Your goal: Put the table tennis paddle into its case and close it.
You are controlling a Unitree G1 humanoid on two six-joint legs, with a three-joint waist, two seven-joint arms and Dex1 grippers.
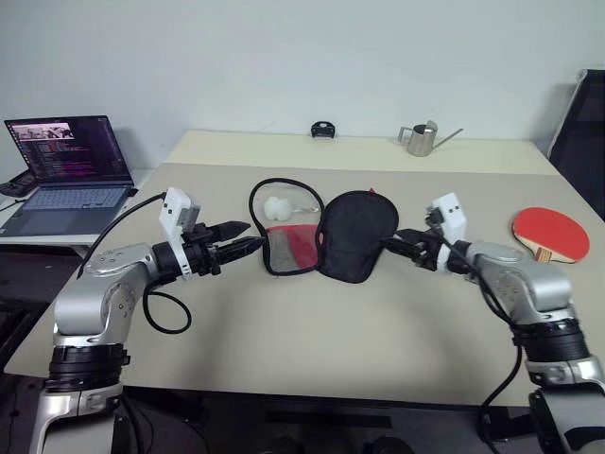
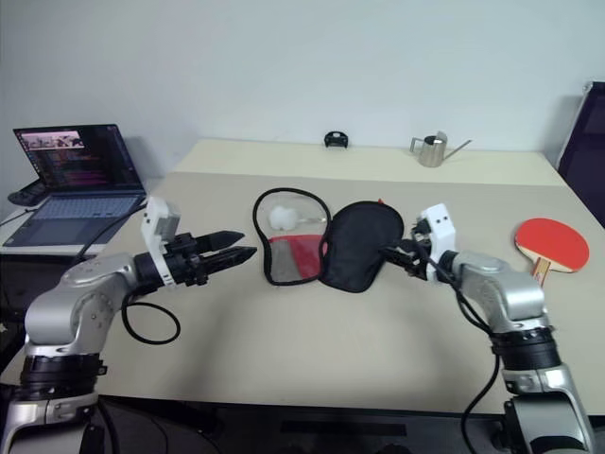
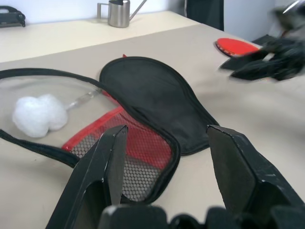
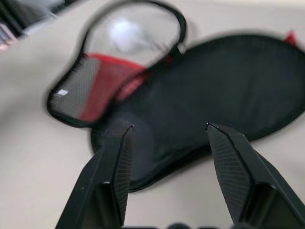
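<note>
Both grippers, left (image 1: 248, 236) and right (image 1: 397, 240), hover spread and empty beside the limp case (image 1: 321, 232) lying unzipped mid-frame; stiff, light paddle (image 1: 550, 234) lies at right edge, probably best gripped by its handle.

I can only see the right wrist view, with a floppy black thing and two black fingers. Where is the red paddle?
Observer: The table tennis paddle lies on the table, out past the right gripper, away from the case.
Operator: Is the case open?
Observer: Yes, it lies spread open, both halves flat.
Operator: What is the other arm doing?
Observer: The left gripper is in the air beside the case's red mesh half, jaws open, holding nothing.
</note>
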